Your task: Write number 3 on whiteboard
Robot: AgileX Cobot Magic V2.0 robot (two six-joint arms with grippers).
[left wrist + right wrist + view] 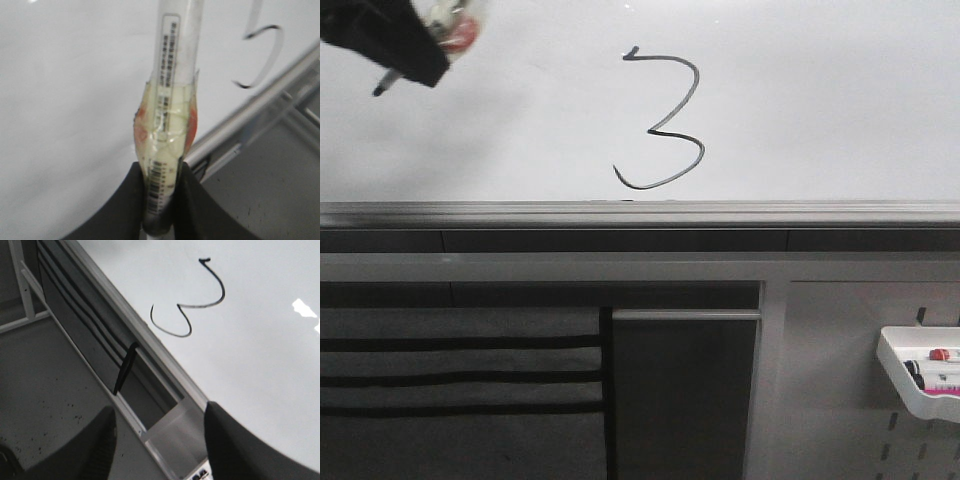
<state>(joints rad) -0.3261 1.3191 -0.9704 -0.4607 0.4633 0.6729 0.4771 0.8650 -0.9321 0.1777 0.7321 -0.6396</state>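
A thin black number 3 (663, 120) is drawn on the glossy whiteboard (820, 100), and part of the number 3 (262, 55) shows in the left wrist view; the whole number 3 (192, 302) shows in the right wrist view. My left gripper (405, 45) sits at the top left of the front view, shut on a taped marker (170, 125) whose black tip (382, 86) points down-left, off the digit. My right gripper (159, 440) is open with nothing between its fingers; it does not show in the front view.
A dark grey metal rail (640, 213) edges the board below. Under it are grey panels with black slots (460, 375) and a perforated panel (850, 400). A white tray (920, 380) with spare markers hangs at the lower right.
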